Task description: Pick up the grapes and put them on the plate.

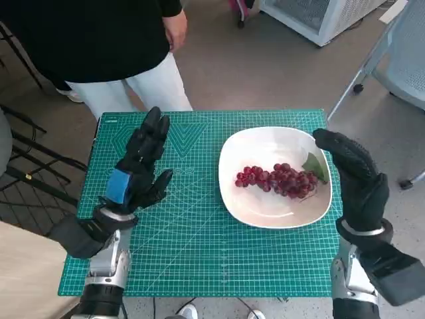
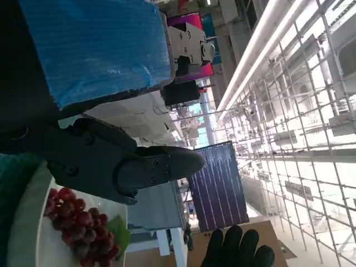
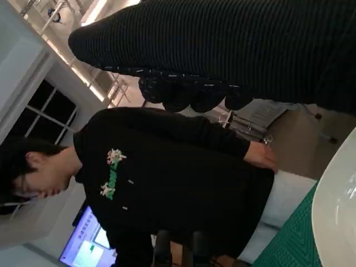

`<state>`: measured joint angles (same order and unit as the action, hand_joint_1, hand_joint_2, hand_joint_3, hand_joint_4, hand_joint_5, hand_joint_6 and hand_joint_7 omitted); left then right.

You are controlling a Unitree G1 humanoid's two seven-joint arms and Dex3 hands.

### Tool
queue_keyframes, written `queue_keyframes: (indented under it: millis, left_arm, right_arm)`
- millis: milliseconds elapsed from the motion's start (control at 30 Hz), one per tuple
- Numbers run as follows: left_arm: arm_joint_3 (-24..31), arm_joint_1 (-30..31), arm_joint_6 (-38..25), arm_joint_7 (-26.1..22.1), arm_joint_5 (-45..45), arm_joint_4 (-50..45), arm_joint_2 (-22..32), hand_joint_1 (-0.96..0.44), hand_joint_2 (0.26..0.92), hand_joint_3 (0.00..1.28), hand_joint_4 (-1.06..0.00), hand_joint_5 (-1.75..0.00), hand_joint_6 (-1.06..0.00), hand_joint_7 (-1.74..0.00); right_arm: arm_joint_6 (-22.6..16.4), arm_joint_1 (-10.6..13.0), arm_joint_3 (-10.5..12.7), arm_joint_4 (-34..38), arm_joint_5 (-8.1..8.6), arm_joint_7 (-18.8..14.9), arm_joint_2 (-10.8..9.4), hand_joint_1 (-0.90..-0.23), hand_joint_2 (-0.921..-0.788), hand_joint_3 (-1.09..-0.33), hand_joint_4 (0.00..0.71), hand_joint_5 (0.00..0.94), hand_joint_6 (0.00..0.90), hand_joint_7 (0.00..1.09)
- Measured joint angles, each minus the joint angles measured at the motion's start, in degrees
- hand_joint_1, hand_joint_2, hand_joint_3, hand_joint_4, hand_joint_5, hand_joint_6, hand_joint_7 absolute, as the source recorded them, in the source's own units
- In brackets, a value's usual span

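The grapes (image 1: 279, 179) already lie on the plate (image 1: 240, 206), and both the left hand (image 1: 136, 176) and right hand (image 1: 352, 176) hover with fingers released, so the task looks done.

A small table (image 1: 199, 292) sits in the centre and lower half of the head view, its top almost wholly covered by a green cutting mat (image 1: 192, 246) printed with a pale grid. One white plate (image 1: 265, 216) lies directly on the mat, right of centre. The mat's upper edge runs about a third of the way down the frame; its lower edge lies near the bottom of the frame.
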<state>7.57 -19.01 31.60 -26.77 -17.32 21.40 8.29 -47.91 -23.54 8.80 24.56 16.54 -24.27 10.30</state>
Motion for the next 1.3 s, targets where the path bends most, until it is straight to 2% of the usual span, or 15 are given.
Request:
queue_keyframes:
  millis: [400, 1300]
  left_arm:
    - [0.39, 1.72, -0.06, -0.70, -1.18, -0.88, 0.02, -0.62, 0.921, 0.44, -0.11, -0.02, -0.23, -0.05]
    - [0.21, 2.33, -0.06, 1.98, -0.34, -2.32, -0.09, -0.62, 0.921, 0.42, -0.20, -0.02, -0.21, -0.02]
  right_arm:
    - [-0.40, -0.29, -0.02, 0.63, 0.06, -0.26, 0.25, -0.578, -0.921, -0.688, 0.188, 0.001, 0.023, 0.37]
    - [0.75, -1.41, 0.01, 0.63, 0.60, -0.69, 0.68, -0.593, -0.921, -0.682, 0.190, 0.001, 0.044, 0.34]
